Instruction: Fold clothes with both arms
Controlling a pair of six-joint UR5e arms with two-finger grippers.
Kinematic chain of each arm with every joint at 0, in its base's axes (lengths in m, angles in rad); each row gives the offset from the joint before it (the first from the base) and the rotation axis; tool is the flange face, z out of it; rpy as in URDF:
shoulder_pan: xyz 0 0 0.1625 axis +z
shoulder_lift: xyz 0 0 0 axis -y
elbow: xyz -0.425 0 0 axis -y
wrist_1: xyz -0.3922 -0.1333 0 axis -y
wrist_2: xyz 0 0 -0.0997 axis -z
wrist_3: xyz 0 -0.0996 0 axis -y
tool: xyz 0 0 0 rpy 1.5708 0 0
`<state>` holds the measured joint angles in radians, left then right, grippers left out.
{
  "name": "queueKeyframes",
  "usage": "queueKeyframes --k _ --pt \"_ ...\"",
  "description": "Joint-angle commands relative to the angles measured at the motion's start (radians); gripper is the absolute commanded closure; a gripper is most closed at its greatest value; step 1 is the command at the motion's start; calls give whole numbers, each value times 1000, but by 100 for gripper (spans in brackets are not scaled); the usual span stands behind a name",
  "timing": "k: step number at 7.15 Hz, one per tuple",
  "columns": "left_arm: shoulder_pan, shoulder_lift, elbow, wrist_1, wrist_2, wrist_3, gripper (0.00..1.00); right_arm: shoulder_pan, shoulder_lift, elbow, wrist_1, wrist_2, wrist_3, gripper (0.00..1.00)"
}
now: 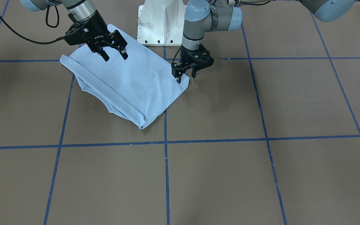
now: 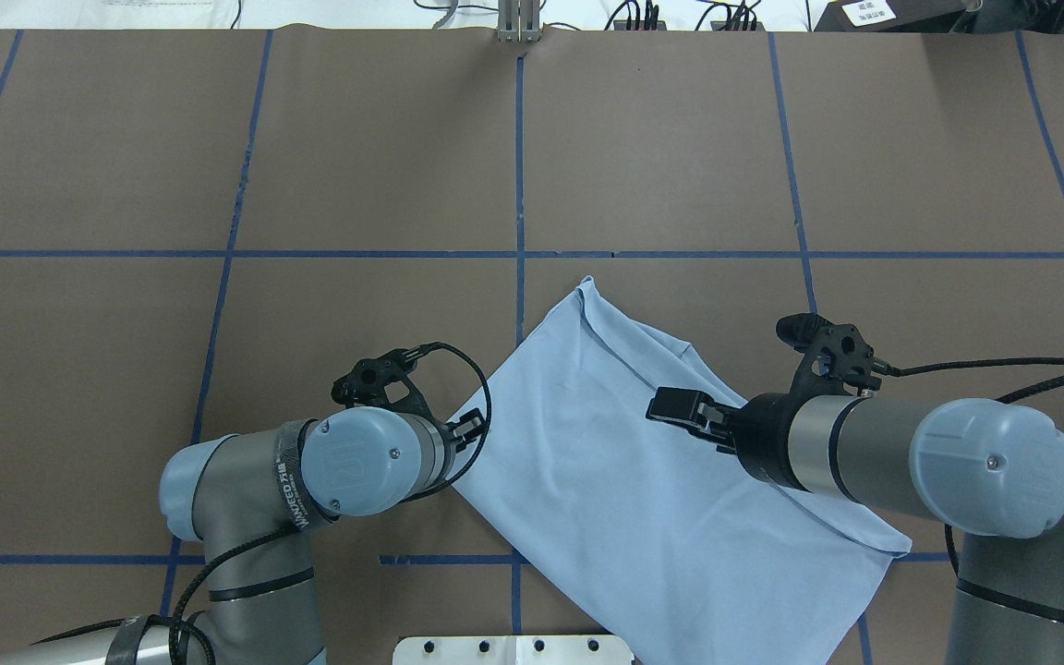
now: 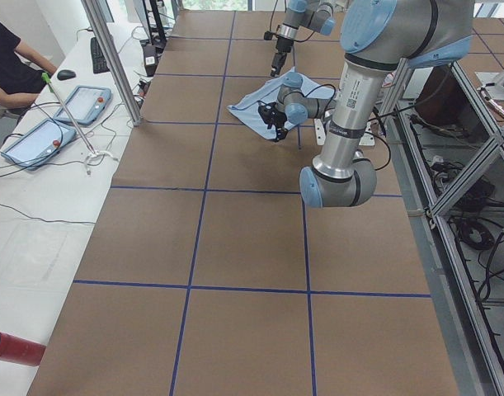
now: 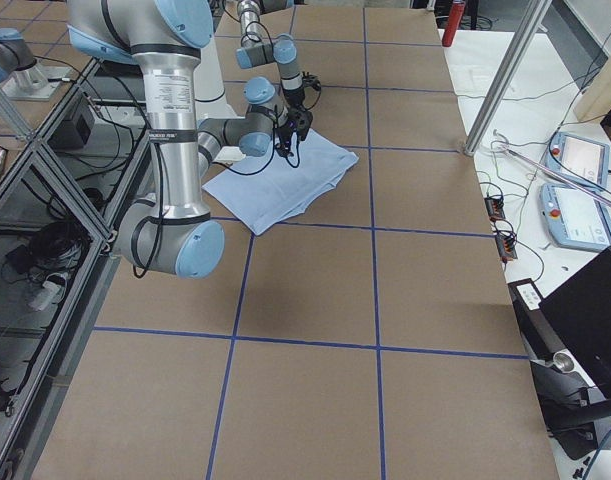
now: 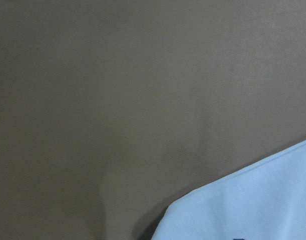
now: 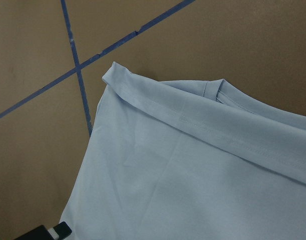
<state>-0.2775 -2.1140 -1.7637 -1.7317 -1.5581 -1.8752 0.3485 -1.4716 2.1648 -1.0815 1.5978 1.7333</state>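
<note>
Cloth of the light blue T-shirt (image 1: 136,81) is laid folded flat on the brown table (image 1: 230,175), just before the white base (image 1: 159,25). Its long axis is set diagonally, from the robot's right out toward the table's middle. The right gripper (image 1: 115,57) is held spread open above it, and the left gripper (image 1: 186,78) is held open at its left-hand corner. White lettering on the strap (image 2: 292,485) around the left arm (image 2: 246,545) is read, roughly, as "WANZEED".

Shirt (image 1: 136,81) is soft, matt cloth, lightly creased. Table (image 1: 230,175) looks like dull brown paper, with matt blue tape (image 1: 217,140). Right arm (image 2: 864,462) is brushed metal, its cap (image 2: 989,466) smooth plastic.
</note>
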Motion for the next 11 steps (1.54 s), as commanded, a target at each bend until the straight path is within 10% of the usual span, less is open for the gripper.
queueKeyframes --k 1,5,8,11 --pt "1 2 6 1 1 1 23 1 2 -2 0 1 0 0" --pt "1 -1 7 6 -2 2 35 1 2 -2 0 -1 0 0" --pt "6 -12 -5 59 -7 8 100 1 0 -2 -3 1 -1 0" --pt "4 -49 -52 138 -46 59 100 -2 4 -2 -8 1 -1 0"
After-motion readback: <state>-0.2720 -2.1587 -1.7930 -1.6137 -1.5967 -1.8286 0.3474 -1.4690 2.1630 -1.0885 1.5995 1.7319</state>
